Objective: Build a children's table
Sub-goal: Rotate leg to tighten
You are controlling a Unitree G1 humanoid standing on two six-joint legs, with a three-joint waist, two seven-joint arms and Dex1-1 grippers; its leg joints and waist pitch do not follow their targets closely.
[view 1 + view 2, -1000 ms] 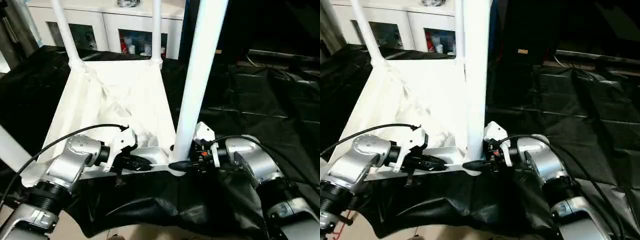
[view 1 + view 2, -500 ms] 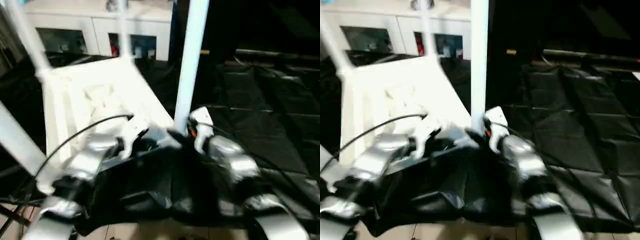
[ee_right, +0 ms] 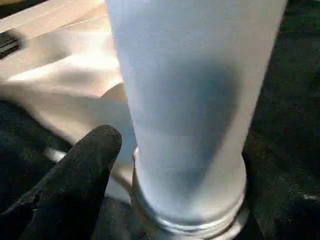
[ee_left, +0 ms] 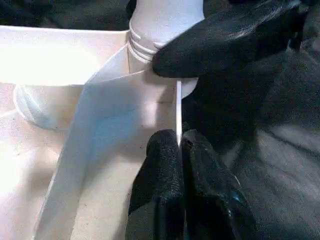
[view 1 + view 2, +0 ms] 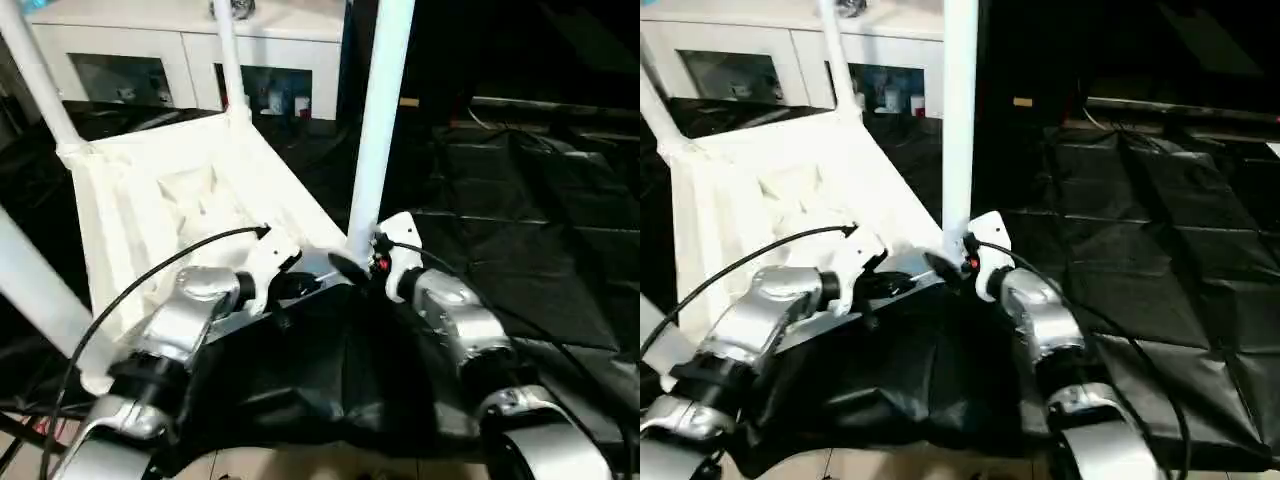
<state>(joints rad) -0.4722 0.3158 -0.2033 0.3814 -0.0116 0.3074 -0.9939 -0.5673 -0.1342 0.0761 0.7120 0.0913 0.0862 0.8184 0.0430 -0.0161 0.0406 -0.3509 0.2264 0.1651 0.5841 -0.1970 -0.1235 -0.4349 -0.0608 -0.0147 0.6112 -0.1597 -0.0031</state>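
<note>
No text, label or number can be read anywhere (cabinet items too blurred).

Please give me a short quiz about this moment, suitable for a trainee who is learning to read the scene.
1. True or false: the tabletop has its ribbed underside facing up.
2. What does the left pincer grip? A: the tabletop's thin rim. B: a cable. C: the black sheet.
3. Fill in: the right pincer is at the base of a white ___.

Key: 1 true; 2 A; 3 leg.
</note>
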